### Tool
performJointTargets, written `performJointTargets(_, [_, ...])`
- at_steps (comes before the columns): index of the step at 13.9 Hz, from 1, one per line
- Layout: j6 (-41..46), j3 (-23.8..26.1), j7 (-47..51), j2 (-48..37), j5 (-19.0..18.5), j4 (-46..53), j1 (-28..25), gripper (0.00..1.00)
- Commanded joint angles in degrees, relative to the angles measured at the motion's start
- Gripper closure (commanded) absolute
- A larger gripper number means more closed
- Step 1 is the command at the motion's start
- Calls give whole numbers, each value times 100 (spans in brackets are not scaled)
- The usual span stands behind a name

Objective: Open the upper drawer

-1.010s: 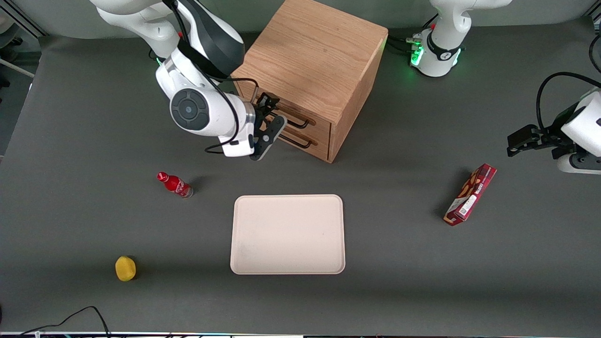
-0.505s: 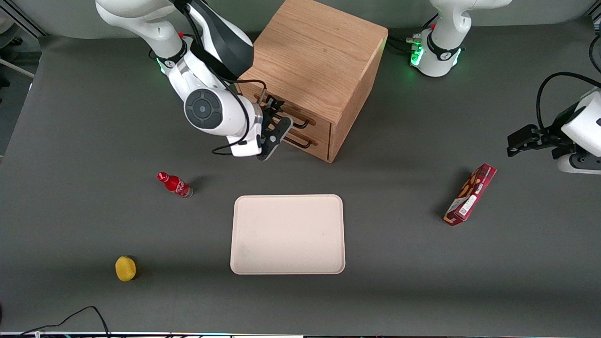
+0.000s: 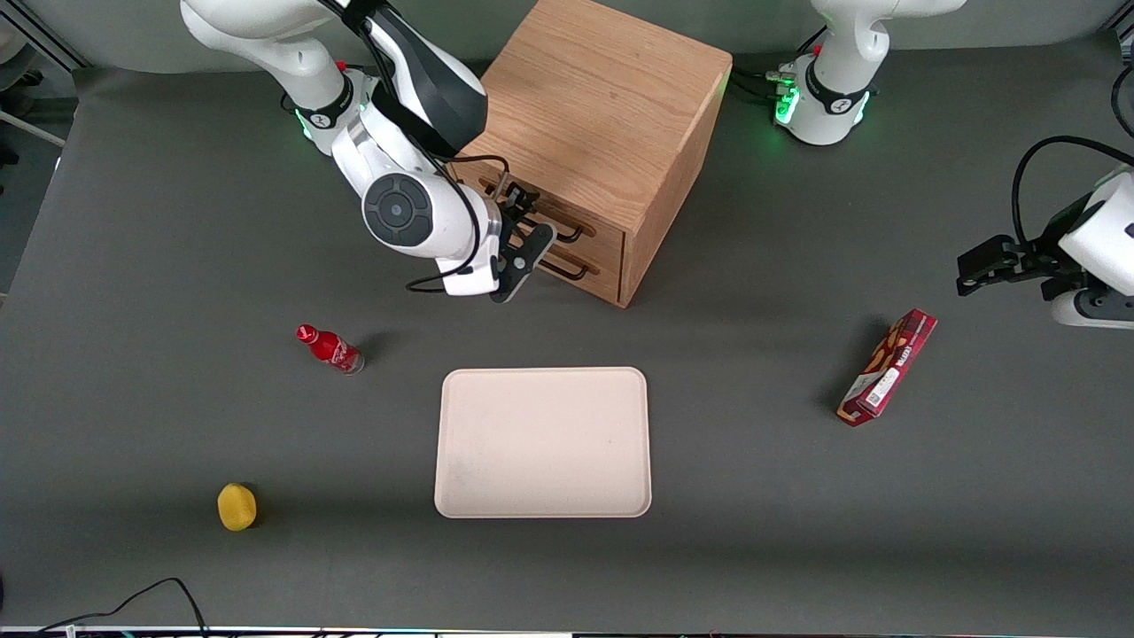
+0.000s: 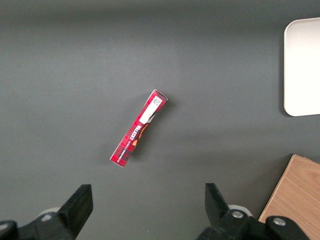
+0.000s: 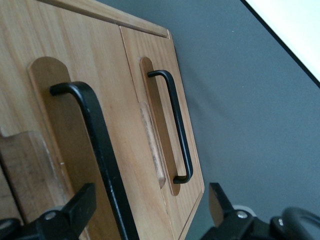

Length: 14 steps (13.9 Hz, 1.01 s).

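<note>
The oak cabinet (image 3: pixel 594 106) stands at the back of the table, its two drawers facing the working arm's end. The upper drawer (image 3: pixel 604 239) looks shut, flush with the lower drawer (image 3: pixel 602 276). Its black bar handle (image 3: pixel 567 232) shows close up in the right wrist view (image 5: pixel 97 150), and the lower drawer's handle (image 5: pixel 175 130) lies farther off, beside the table surface. My right gripper (image 3: pixel 524 221) is open in front of the upper drawer. In the wrist view the gripper (image 5: pixel 150 202) has one finger (image 5: pixel 75 210) on each side of the upper handle, not touching it.
A cream tray (image 3: pixel 542 441) lies nearer the front camera than the cabinet. A red bottle (image 3: pixel 330 348) and a yellow object (image 3: pixel 236 506) lie toward the working arm's end. A red snack box (image 3: pixel 888 367) lies toward the parked arm's end, also in the left wrist view (image 4: pixel 139 128).
My right gripper has moved in toward the cabinet front and now has the upper handle between its open fingers. The drawers have not moved.
</note>
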<state>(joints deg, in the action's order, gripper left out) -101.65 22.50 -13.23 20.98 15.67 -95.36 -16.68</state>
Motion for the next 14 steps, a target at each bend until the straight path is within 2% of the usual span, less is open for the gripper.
performJointTargets(1, [-206,-35,136,-33,-73,-114,-90,0])
performJointTargets(11, [-540,-44,127,64,-90,-272,-152,0])
performJointTargets(14, [-593,-44,127,90,-213,-272,-152,0])
